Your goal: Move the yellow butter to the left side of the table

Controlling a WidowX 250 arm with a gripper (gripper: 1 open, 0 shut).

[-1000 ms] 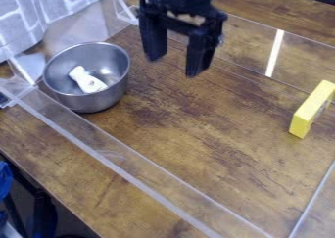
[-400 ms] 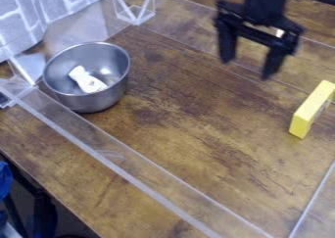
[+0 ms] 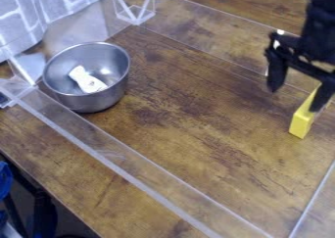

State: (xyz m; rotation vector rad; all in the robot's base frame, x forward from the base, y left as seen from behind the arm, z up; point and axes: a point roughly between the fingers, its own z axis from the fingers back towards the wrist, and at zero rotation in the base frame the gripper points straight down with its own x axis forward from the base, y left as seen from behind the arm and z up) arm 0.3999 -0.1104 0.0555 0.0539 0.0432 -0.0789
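Yellow butter [image 3: 304, 119] on the wood table [image 3: 183, 134], just below the pincer [image 3: 293, 85] in view, partly covered by its blurry dark fingers. Pincer wide. Steel bowl [image 3: 86, 77] well apart from pincer, across the table, white object [image 3: 86, 79] inside.

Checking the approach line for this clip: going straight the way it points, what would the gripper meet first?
Probably the yellow butter, just below the gripper; depth is unclear, so it could meet tabletop first.
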